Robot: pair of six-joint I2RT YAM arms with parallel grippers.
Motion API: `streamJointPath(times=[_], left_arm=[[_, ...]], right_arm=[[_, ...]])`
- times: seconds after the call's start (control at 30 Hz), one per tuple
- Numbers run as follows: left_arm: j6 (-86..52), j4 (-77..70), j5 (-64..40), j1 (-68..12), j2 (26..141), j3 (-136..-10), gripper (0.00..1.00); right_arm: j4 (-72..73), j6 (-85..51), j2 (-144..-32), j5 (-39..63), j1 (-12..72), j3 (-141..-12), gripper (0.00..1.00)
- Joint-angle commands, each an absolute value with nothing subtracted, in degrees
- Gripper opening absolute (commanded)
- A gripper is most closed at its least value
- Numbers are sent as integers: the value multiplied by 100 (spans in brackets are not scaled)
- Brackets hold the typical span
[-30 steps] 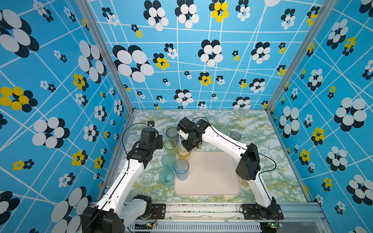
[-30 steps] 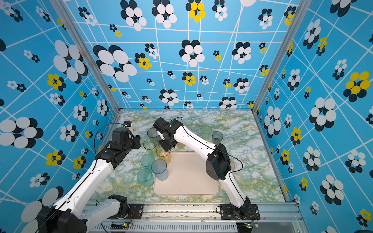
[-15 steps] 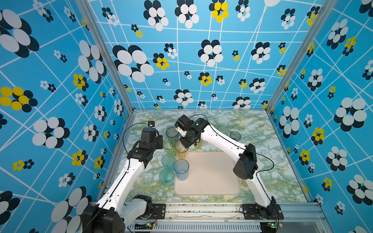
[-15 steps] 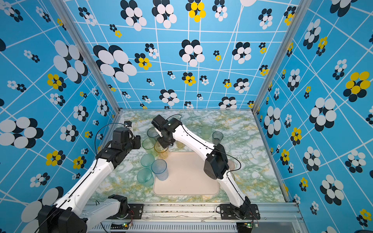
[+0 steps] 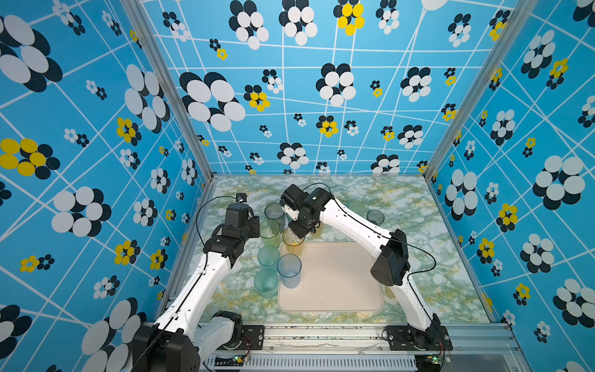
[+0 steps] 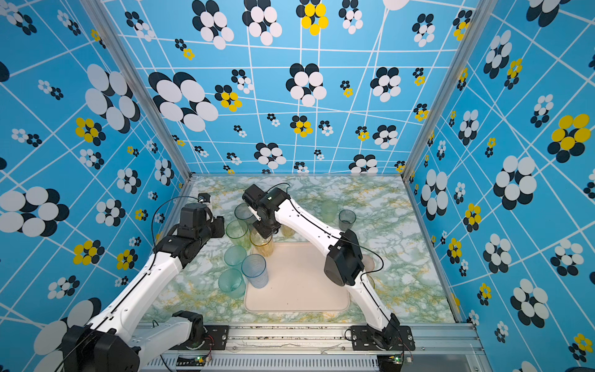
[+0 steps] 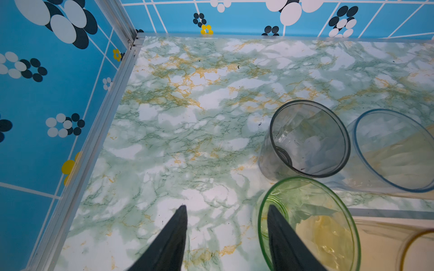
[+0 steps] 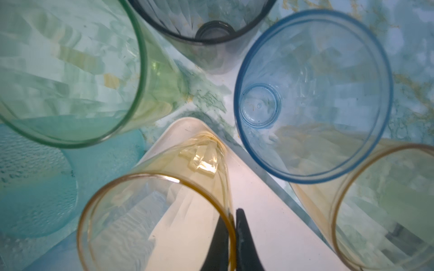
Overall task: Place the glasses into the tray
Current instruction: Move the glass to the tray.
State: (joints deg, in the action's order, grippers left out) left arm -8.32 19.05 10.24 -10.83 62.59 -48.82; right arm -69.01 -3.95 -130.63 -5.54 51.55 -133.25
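Blue walls (image 5: 96, 128) printed with black, white and yellow flowers close in a green-and-gold marbled worktop (image 5: 402, 199), and on it, toward the front, lies the cream tray (image 5: 338, 290). At the tray's far left corner stands the amber glass (image 5: 293, 240). The right fingers (image 8: 243, 239) are pressed together on its rim, one inside the mouth and one outside, pinching the wall. In the right wrist view its base sits over the tray's rounded corner, but whether it rests there or hangs just above cannot be told. The left fingers (image 7: 173, 234) are spread beside the green glass (image 7: 328, 211). Contact with the wall cannot be made out. That green glass is on the worktop just left of the amber one, with the grey glass (image 7: 307, 140) just beyond it. A tall blue glass (image 5: 289, 270) stands upright inside the tray at its left edge. Two teal glasses (image 5: 268, 256) stand on the worktop just outside that edge. A small grey glass (image 5: 375, 216) stands well apart on the far right of the worktop.
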Motion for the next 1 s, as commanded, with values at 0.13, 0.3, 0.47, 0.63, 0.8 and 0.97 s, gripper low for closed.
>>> streamJointPath(times=[0.13, 0.3, 0.47, 0.63, 0.8, 0.97], left_arm=[[-773, 1786, 957, -1028, 6276, -4991, 55], [-773, 1797, 958, -1025, 6284, -5000, 55], [-773, 1788, 960, -1026, 6308, -4990, 55], [-773, 1774, 959, -1024, 6311, -4977, 55], [-763, 1778, 951, -1022, 6306, -4975, 56], [-754, 1772, 958, -1019, 6276, -4965, 56]], right_arm=[[-7050, -299, -13078, -592, 5128, -13368, 3], [-6987, -292, -13160, -585, 5125, -13425, 3], [-6961, -299, -13293, -534, 5131, -13533, 3], [-6891, -334, -13381, -454, 5130, -13614, 3], [-6957, -334, -13523, -424, 5133, -13812, 5], [-7037, -325, -13579, -391, 5125, -13900, 11]])
